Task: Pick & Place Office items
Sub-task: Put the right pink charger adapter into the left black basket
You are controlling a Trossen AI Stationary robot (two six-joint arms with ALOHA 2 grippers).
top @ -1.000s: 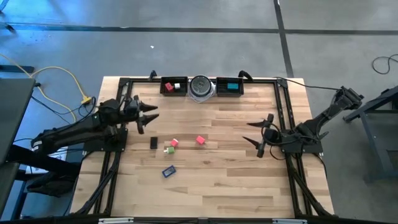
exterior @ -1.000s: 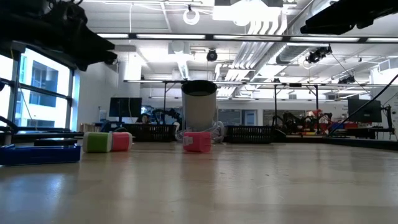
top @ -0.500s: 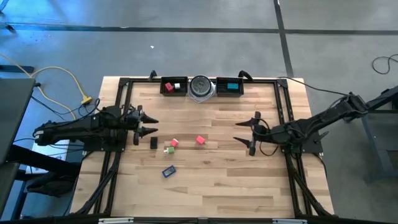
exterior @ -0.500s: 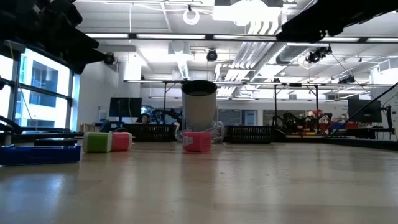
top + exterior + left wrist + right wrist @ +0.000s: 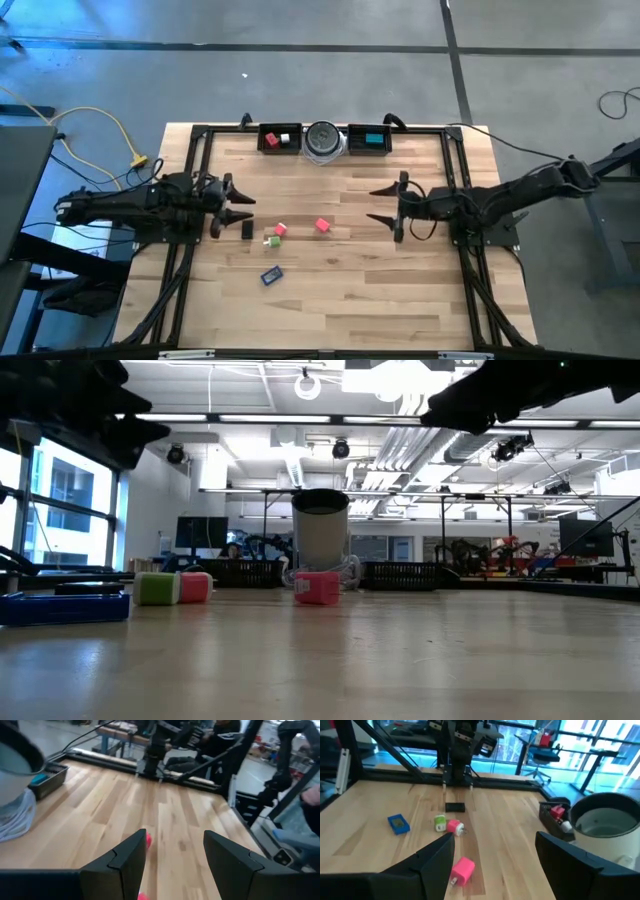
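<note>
Some sorting looks done: the left tray (image 5: pixel 280 139) holds a red and a white piece, the right tray (image 5: pixel 369 139) a teal block. 5 items lie loose mid-table: black bar (image 5: pixel 247 230), red block (image 5: pixel 281 229), green cube (image 5: pixel 272 241), pink block (image 5: pixel 322 225), blue flat piece (image 5: pixel 271 274). Left gripper (image 5: pixel 232 206) and right gripper (image 5: pixel 382 203) hover on either side of them, jaws partly open, holding nothing
</note>
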